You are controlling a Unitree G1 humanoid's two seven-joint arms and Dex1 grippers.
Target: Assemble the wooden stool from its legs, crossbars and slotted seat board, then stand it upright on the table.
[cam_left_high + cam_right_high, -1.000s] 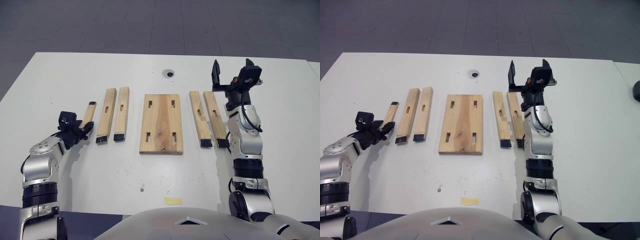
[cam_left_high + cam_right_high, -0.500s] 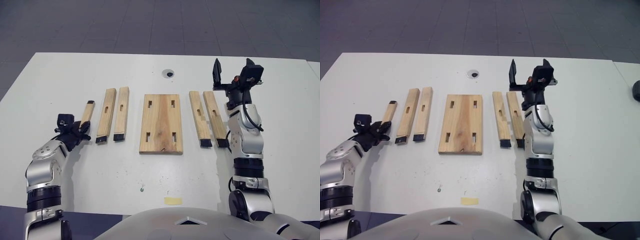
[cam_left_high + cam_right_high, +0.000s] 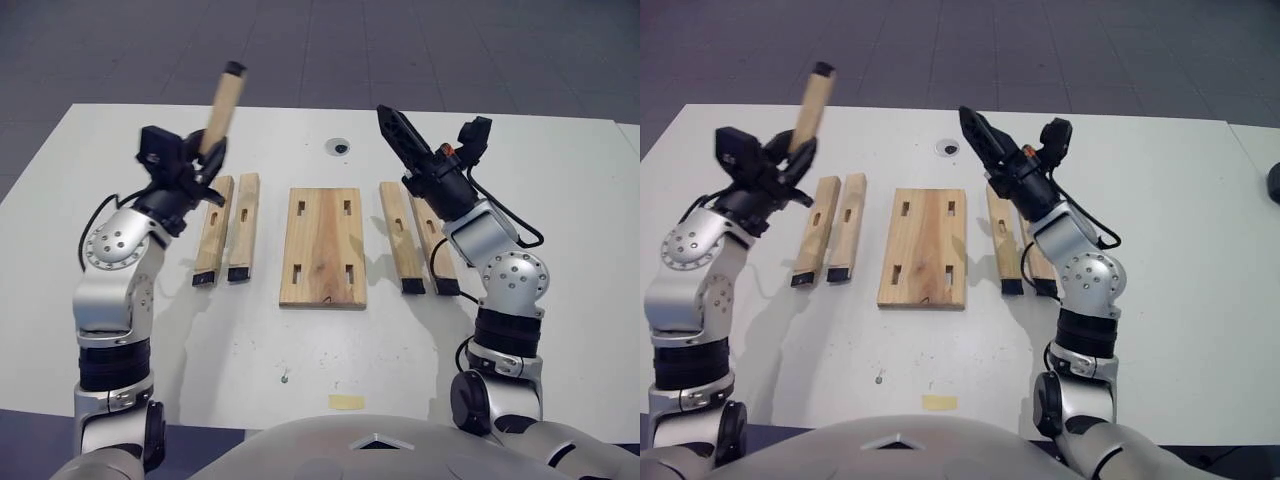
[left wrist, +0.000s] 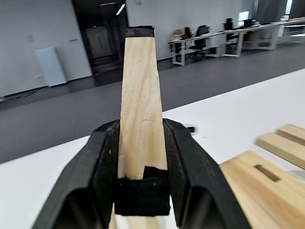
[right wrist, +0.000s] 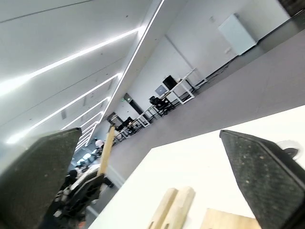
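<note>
**Wooden stool [image 3: 322,245] in pieces: one crossbar [image 3: 222,100] aloft, the rest flat on the table [image 3: 560,200]**

Head views. The seat board [image 3: 923,248] lies flat mid-table, slots up. One pair of legs [image 3: 213,228] lies side by side to its left and another pair [image 3: 399,235] to its right. All run parallel to the board, near it but not touching. It reads as a kit laid out so each part can be reached.

The left gripper [image 3: 207,158] is raised above the left pair, fingers closed on the lower end of the narrow crossbar. The bar points up and away at a tilt, dark-tipped end uppermost. Gripping one end leaves the other free to enter a slot, as I read it.

The right gripper [image 3: 432,117] hangs over the far ends of the right pair, spread wide, nothing in it.

Left wrist view. Both fingers [image 4: 102,157] press the crossbar's sides, and its near end sits deep between them. The grip looks square and firm.

Right wrist view. The fingers [image 5: 38,181] are far apart with bare space between. The gripper faces across the table toward the held crossbar, probably ready to take or steady a part.
</note>
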